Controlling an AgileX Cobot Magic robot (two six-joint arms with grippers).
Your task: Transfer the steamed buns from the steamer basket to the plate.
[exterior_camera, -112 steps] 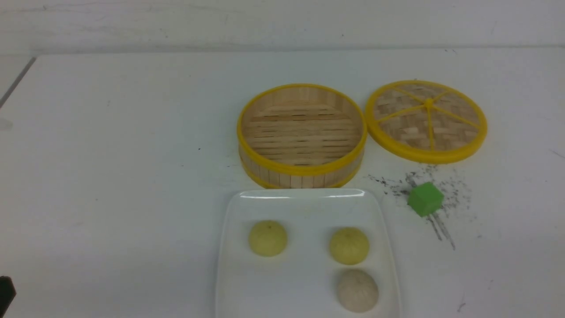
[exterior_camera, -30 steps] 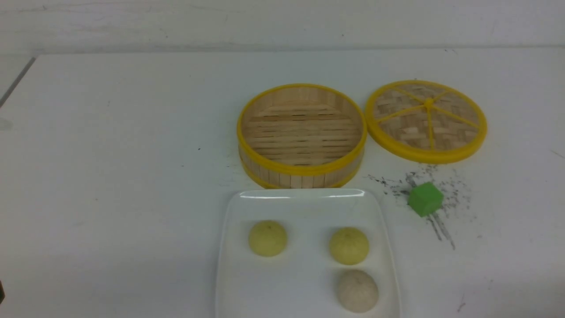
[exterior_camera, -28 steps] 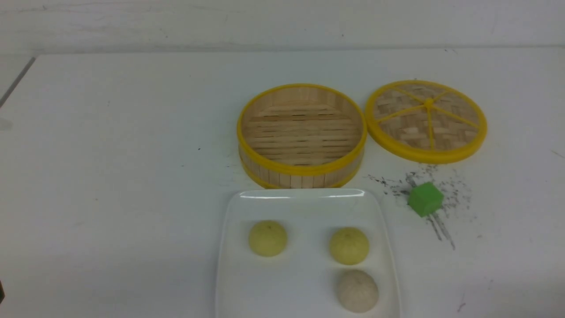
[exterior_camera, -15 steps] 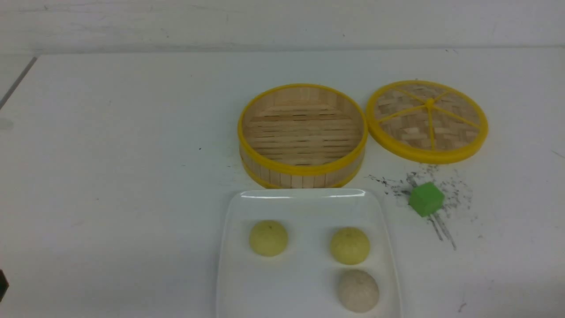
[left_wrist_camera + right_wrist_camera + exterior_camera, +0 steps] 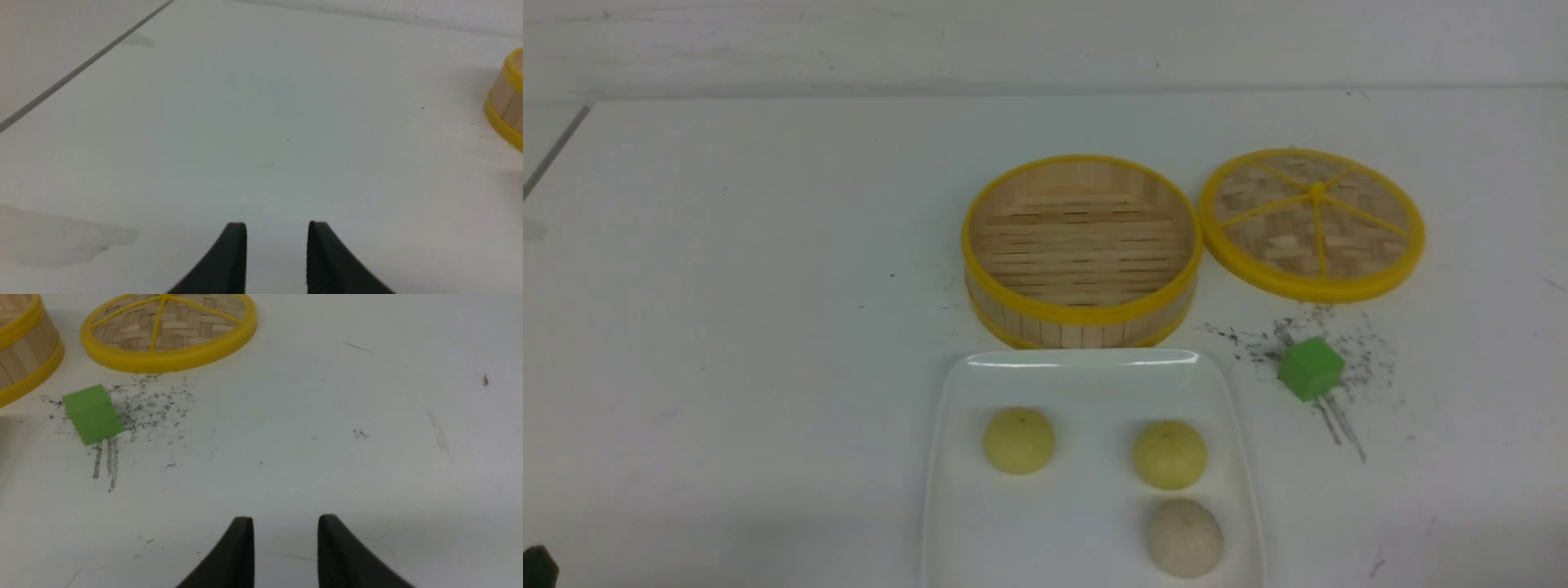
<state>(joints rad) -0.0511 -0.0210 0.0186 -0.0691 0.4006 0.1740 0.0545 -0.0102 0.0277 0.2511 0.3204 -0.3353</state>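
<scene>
Buns (image 5: pixel 1169 454): three, on plate (image 5: pixel 1086 376), lower centre. Basket (image 5: pixel 1082 249): bare, just above. Left gripper (image 5: pixel 277 228), right gripper (image 5: pixel 285 522): fingers narrowly parted, holding nothing. Task seemingly complete; best keep arms clear of plate.

Bamboo-slat steamer basket (image 5: pixel 1082 253) w/ yellow, prob. plastic rims, glossy white plate (image 5: pixel 1086 531), matt buns (image 5: pixel 1018 441)

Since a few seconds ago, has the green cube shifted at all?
No. In the front view the green cube sits in the same spot among the dark scuff marks, just in front of the woven lid.
</scene>
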